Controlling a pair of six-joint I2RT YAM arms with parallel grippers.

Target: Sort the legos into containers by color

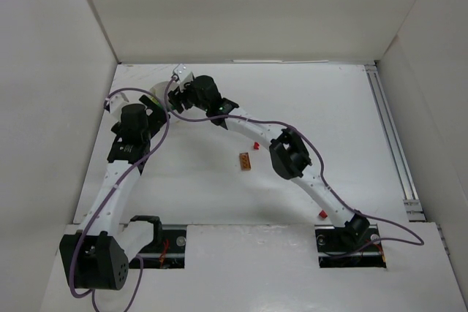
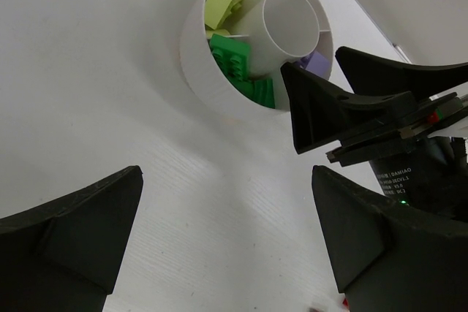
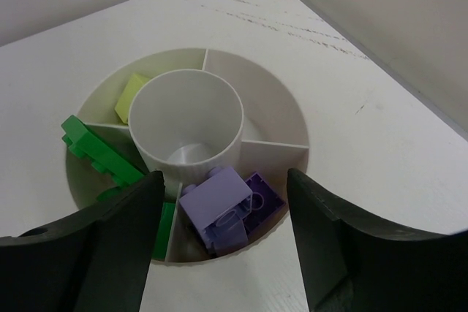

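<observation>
One round white dish point(image 3: 259, 104) sits near the far-left corner of the worktop point(image 1: 219, 202), split into sections around a central cup. Two purple bricks point(image 3: 219, 206) lie in one section, one pale and one darker, touching each other. Green bricks point(image 2: 234, 60), at least two, fill the next section, and lime bricks point(image 2: 223, 5) the one after. Three bricks are loose on the worktop: one orange-brown brick point(image 1: 244, 161) near the middle, one red brick point(image 1: 257, 145) just beyond it, and a second red brick point(image 1: 322, 214) close to the near edge by the right arm's base.

Only the top view shows all the loose bricks; there the dish is mostly hidden under the arms. The right wrist view shows one lime brick, the left wrist view two.

The right arm stretches from the near-right across to the far-left corner. The right gripper point(image 3: 223, 180) points nearly sideways over the purple section, jaws apart and holding nothing. The left arm reaches forward along the left side. The left gripper point(image 2: 227, 253) hangs just beside the dish, spread wide and empty
</observation>
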